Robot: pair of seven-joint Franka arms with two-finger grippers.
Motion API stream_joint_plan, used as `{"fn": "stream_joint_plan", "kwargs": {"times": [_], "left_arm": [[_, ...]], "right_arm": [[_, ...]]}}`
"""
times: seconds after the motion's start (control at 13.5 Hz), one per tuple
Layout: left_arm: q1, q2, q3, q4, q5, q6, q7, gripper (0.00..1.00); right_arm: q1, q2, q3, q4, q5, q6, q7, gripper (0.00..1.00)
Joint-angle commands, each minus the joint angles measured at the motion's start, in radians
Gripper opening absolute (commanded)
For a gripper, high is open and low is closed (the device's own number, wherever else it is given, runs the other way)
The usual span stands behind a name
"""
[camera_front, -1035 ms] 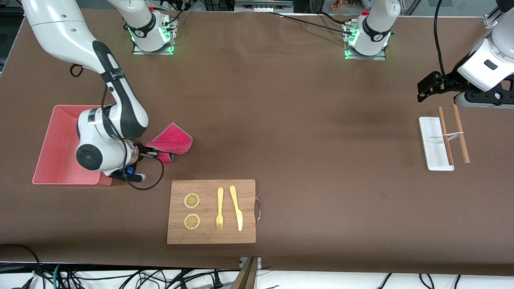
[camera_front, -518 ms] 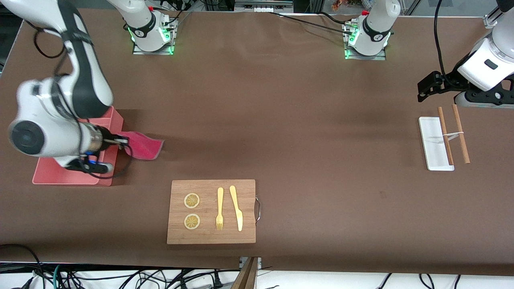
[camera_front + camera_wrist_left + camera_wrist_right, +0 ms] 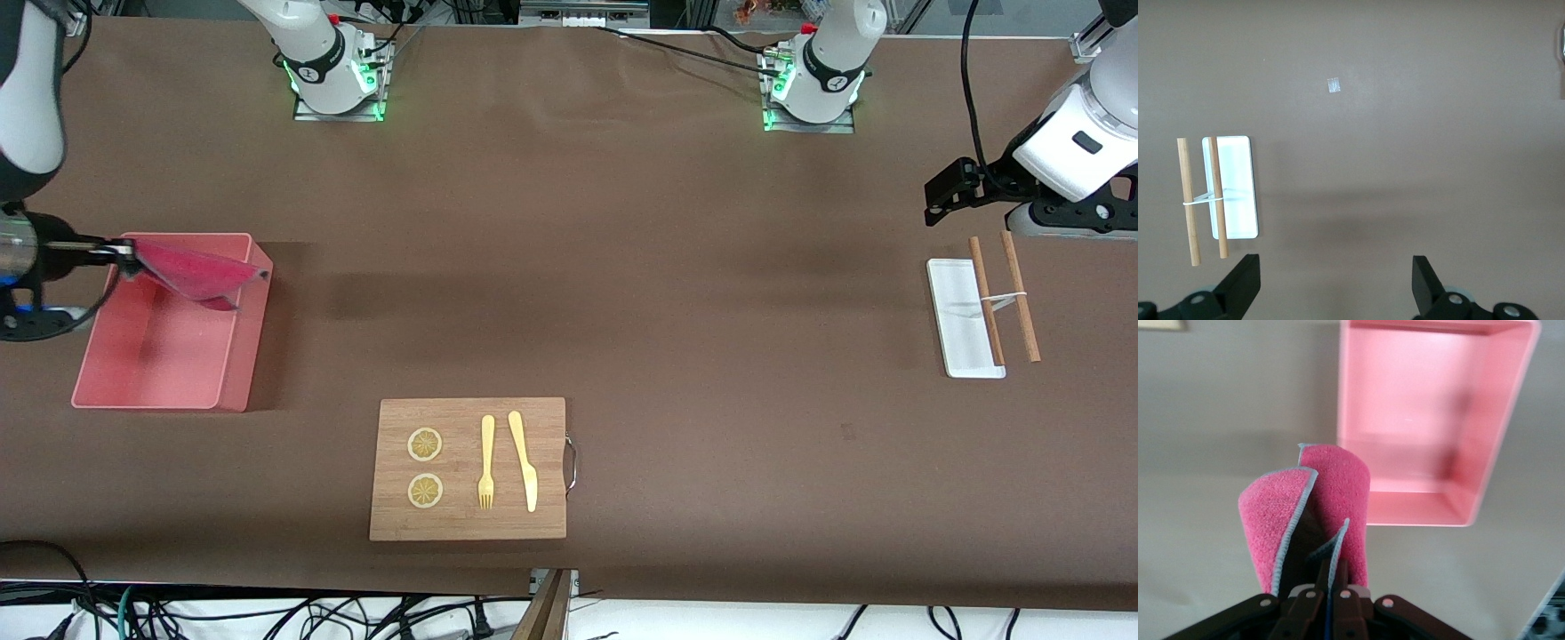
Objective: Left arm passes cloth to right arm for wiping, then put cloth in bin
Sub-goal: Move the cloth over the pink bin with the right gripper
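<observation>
The magenta cloth (image 3: 191, 269) hangs folded in the air over the bin (image 3: 253, 356), above the half of the tub farther from the front camera. My right gripper (image 3: 124, 258) is shut on one edge of it, reaching in from the right arm's end of the table. In the right wrist view the cloth (image 3: 1331, 507) droops from the right gripper (image 3: 1331, 570), with the salmon-pink bin (image 3: 1425, 420) empty below. My left gripper (image 3: 935, 209) waits open over the table at the left arm's end, and nothing shows between the jaws of the left gripper (image 3: 1336, 267).
A wooden cutting board (image 3: 468, 524) carries two lemon slices (image 3: 425, 444), a yellow fork (image 3: 486, 462) and a knife (image 3: 524, 462), nearer the front camera than the bin. A white tray (image 3: 960, 311) with two banded wooden sticks (image 3: 1021, 298) lies below the left gripper.
My right arm has swung the cloth up off the table beside the bin and across toward its end of the table, so it now hangs over the bin. The left arm has not moved.
</observation>
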Motion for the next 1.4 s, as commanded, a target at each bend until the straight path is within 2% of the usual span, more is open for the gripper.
{"fn": "stream_joint_plan", "kwargs": {"times": [0.0,0.3,0.52,0.89,1.26,1.33], "left_arm": [[0.002,-0.012,-0.002,0.000,-0.015,0.002,-0.002,1.00],[0.002,-0.012,-0.002,0.000,-0.015,0.002,-0.002,1.00],[0.002,-0.012,-0.002,0.000,-0.015,0.000,-0.002,1.00],[0.002,-0.012,-0.002,0.000,-0.015,0.000,-0.002,1.00],[0.002,-0.012,-0.002,0.000,-0.015,0.000,-0.002,1.00],[0.002,-0.012,-0.002,0.000,-0.015,0.000,-0.002,1.00]], "right_arm": [[-0.010,0.014,-0.066,-0.003,-0.034,-0.008,-0.125,0.00],[-0.022,0.033,-0.111,-0.144,-0.034,0.115,-0.130,0.00],[-0.024,0.045,-0.115,-0.284,-0.025,0.279,-0.124,0.00],[-0.027,0.094,-0.128,-0.440,-0.019,0.549,-0.122,0.00],[-0.039,0.142,-0.134,-0.499,0.027,0.690,-0.127,0.00],[-0.042,0.154,-0.134,-0.511,0.027,0.730,-0.127,0.10]]}}
